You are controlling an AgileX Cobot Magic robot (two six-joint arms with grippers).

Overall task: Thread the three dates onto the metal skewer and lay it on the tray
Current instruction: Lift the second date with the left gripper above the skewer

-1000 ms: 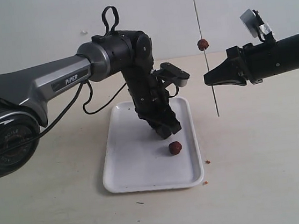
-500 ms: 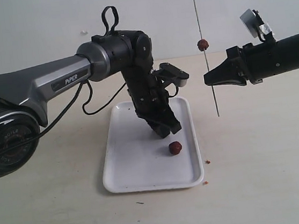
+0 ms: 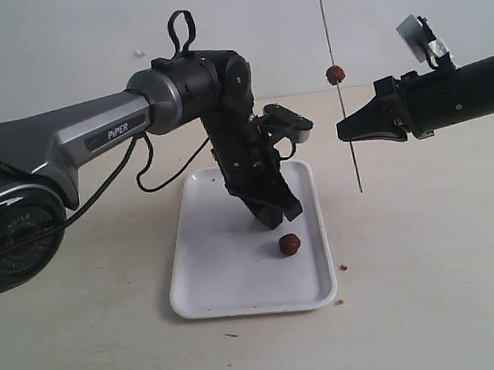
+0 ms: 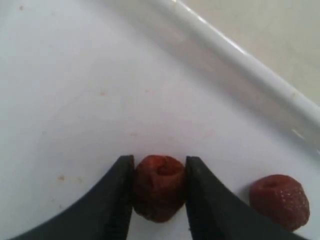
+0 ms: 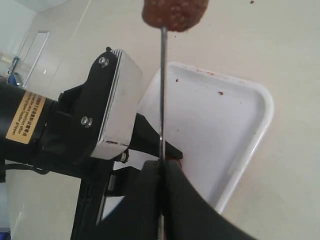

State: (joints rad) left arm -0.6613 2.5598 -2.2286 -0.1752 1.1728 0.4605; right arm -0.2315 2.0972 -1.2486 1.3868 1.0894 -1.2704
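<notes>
My left gripper (image 3: pixel 280 219) hangs over the white tray (image 3: pixel 213 278), shut on one date (image 4: pixel 159 187); its black fingers press both sides of it. In the exterior view that date is hidden behind the fingers. A second date (image 3: pixel 289 244) (image 4: pixel 278 200) lies loose on the tray just beside it. At the right, my right gripper (image 3: pixel 345 129) (image 5: pixel 161 167) is shut on the thin metal skewer (image 3: pixel 344 120) (image 5: pixel 162 90), held upright above the table. The third date (image 3: pixel 334 74) (image 5: pixel 175 12) is threaded on the skewer above the grip.
Tiny brown crumbs (image 3: pixel 343 267) lie on the beige table off the tray's near right corner. The tray's raised rim (image 4: pixel 240 65) runs close behind the held date. The left arm's wrist and cable stand over the tray's far end.
</notes>
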